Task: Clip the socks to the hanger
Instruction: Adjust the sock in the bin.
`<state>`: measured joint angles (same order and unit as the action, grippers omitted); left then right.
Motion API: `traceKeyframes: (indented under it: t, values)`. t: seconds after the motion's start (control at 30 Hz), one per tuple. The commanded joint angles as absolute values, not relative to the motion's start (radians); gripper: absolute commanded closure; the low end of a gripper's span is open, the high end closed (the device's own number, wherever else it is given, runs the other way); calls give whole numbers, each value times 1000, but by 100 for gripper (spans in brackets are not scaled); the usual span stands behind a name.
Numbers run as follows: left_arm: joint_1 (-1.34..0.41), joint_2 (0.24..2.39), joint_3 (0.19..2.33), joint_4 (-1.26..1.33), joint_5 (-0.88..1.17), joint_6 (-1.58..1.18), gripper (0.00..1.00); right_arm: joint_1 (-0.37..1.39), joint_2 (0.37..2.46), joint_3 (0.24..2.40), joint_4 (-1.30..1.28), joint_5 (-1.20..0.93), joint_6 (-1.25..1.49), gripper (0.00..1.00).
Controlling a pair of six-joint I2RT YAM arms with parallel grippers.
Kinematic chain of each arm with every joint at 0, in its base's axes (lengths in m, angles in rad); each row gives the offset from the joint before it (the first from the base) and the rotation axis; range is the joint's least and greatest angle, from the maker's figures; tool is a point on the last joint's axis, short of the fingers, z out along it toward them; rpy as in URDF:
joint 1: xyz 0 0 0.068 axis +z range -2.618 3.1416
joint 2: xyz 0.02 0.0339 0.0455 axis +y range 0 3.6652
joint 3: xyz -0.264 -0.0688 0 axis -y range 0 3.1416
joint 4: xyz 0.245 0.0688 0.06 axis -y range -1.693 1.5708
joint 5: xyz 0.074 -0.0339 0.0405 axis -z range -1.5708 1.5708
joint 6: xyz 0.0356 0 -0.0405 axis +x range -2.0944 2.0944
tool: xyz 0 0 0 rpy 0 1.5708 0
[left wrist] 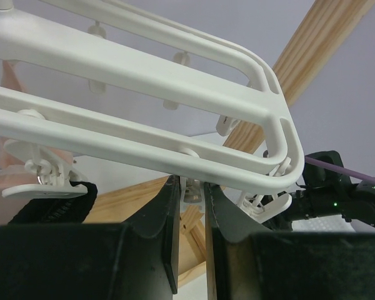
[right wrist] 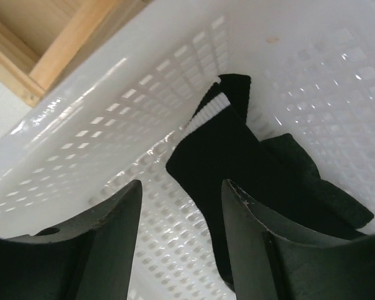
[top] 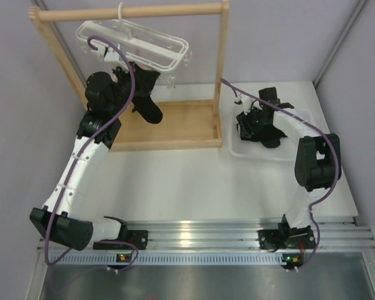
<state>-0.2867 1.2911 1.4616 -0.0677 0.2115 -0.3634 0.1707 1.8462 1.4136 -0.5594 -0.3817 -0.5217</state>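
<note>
The white hanger (top: 134,40) hangs by its hook from the wooden rod; its frame fills the left wrist view (left wrist: 144,81). One black sock (top: 148,94) hangs from it, and shows clipped at the left of the left wrist view (left wrist: 50,209). My left gripper (top: 122,74) is raised under the frame, its jaws nearly closed on a small white clip (left wrist: 192,189). My right gripper (right wrist: 181,194) is open inside the white basket (top: 240,149), just above its floor. A black sock (right wrist: 237,162) lies against the right finger, not held.
The wooden rack has a rod (top: 131,12), a right upright (top: 222,69) and a base board (top: 175,125) under the hanger. A pale pink cloth (left wrist: 11,78) shows behind the frame. The basket wall (right wrist: 81,119) is close on the right gripper's left.
</note>
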Motion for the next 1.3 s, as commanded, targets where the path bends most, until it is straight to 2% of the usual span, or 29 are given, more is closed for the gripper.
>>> traceKeyframes:
  t: [0.0, 0.1, 0.2, 0.57, 0.7, 0.73, 0.77, 0.8, 0.97, 1.27]
  values:
    - [-282, 1273, 1477, -60, 213, -351, 100, 153, 1848, 1408, -489, -351, -560, 46]
    - [-281, 1275, 1473, -57, 215, -354, 100, 150, 1879, 1425, -525, -342, -623, 40]
    - [-281, 1276, 1465, -49, 213, -357, 100, 150, 1911, 1454, -561, -368, -630, 38]
    - [-278, 1278, 1465, -58, 212, -353, 100, 199, 1991, 1470, -489, -333, -505, 45]
    - [-275, 1278, 1468, -61, 212, -350, 100, 183, 2022, 1482, -477, -291, -500, 60]
    - [-275, 1276, 1470, -64, 212, -350, 100, 175, 2019, 1482, -476, -293, -492, 76]
    - [-273, 1276, 1470, -64, 213, -350, 100, 169, 2016, 1482, -474, -295, -492, 85]
    - [-273, 1276, 1470, -66, 215, -350, 100, 158, 2005, 1488, -477, -295, -494, 100]
    - [-273, 1278, 1468, -63, 218, -356, 100, 100, 1939, 1506, -534, -391, -491, 100]
    - [-272, 1273, 1463, -63, 229, -364, 100, -92, 1885, 1603, -681, -813, -450, 100]
